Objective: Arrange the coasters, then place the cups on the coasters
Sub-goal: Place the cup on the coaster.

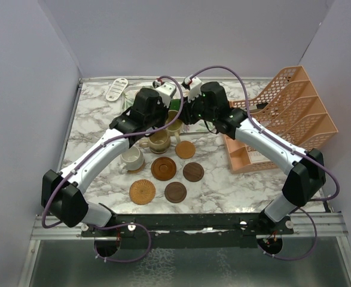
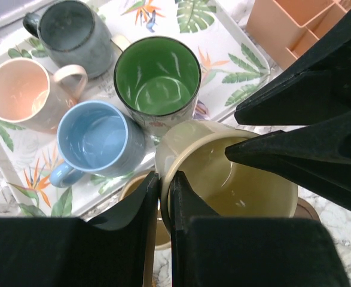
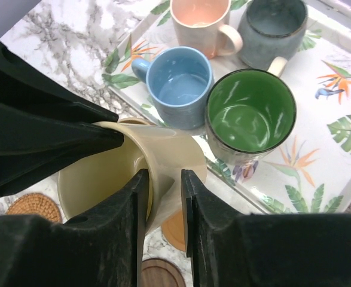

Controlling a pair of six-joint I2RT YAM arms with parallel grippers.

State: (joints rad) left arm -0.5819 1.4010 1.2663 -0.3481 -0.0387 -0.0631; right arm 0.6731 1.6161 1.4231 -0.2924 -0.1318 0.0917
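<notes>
The yellow cup (image 1: 175, 126) hangs tilted between both grippers, just off the tray's near edge. My left gripper (image 2: 164, 185) is shut on its rim (image 2: 181, 149). My right gripper (image 3: 165, 176) straddles the opposite wall of the yellow cup (image 3: 103, 173), one finger inside and one outside, with a small gap showing at the outer finger. A light wooden coaster (image 3: 178, 227) lies under the cup. Several more coasters (image 1: 163, 168) lie in front. A cream cup (image 1: 132, 158) and a tan cup (image 1: 159, 140) stand near them.
The leaf-patterned tray (image 3: 336, 119) holds the green-inside cup (image 3: 251, 113), light blue cup (image 3: 178, 84), pink cup (image 3: 200, 15) and grey-blue cup (image 3: 271, 27). An orange mesh rack (image 1: 289, 113) stands at the right. A white flat object (image 1: 116, 88) lies at the back left.
</notes>
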